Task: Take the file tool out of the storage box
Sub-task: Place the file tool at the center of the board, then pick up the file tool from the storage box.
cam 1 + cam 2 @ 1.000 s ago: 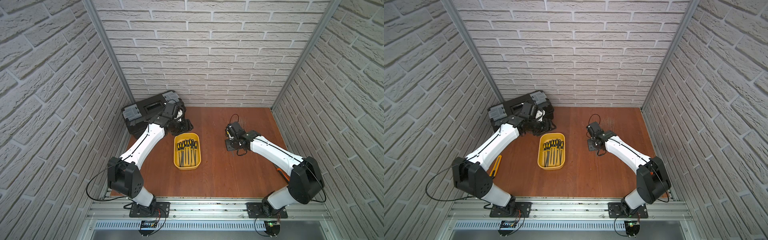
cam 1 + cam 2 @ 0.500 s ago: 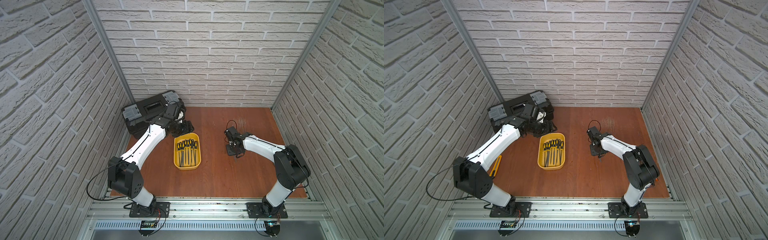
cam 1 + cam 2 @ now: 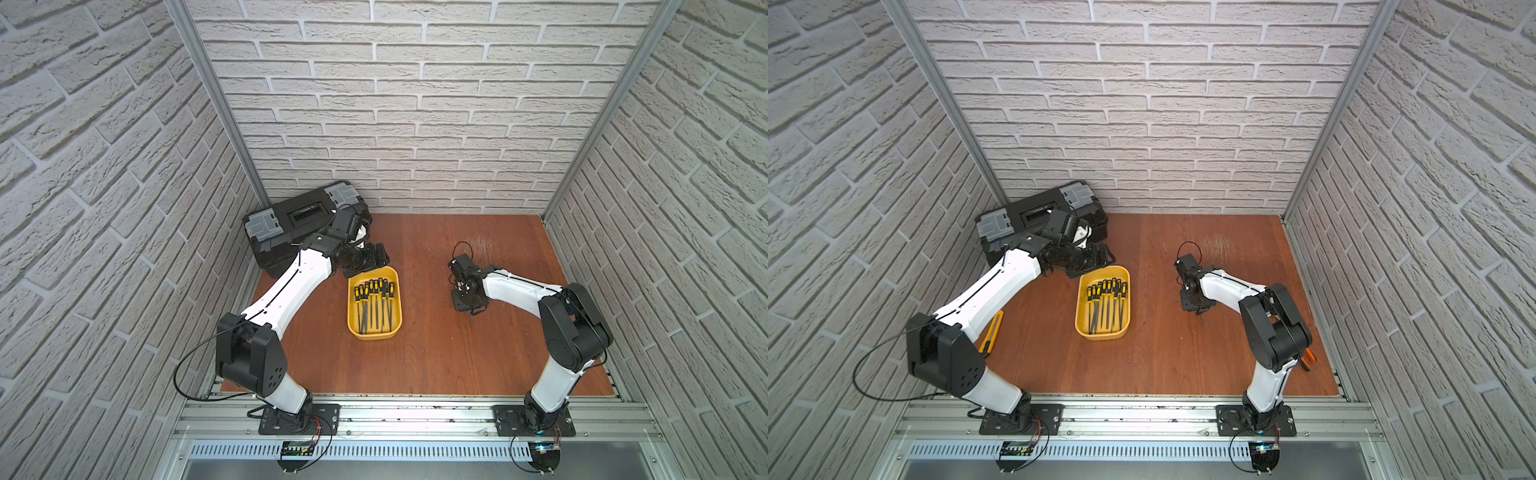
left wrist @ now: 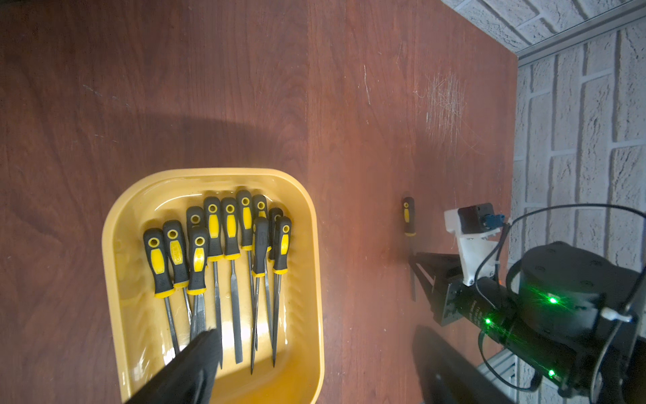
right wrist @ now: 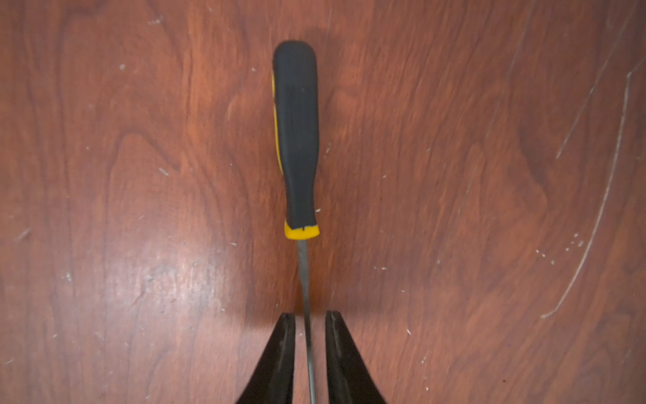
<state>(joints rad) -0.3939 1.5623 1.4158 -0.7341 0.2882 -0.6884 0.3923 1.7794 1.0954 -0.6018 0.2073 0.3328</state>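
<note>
The right pincer (image 5: 310, 314) is held slightly parted around the black-and-yellow-handled steel file (image 5: 297, 140), evidently laid for release on the brown wooden tabletop (image 5: 140, 175) outside the shallow yellow plastic tub (image 4: 106, 252).

Yellow storage box (image 3: 375, 336); files (image 4: 229, 231) black-and-yellow handled (grey-shafted); reddish woodgrain table (image 3: 436, 353).

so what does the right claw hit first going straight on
Probably the brown wooden tabletop right under the right claw; the thin shaft of the black-and-yellow file lies between its parted jaws.
</note>
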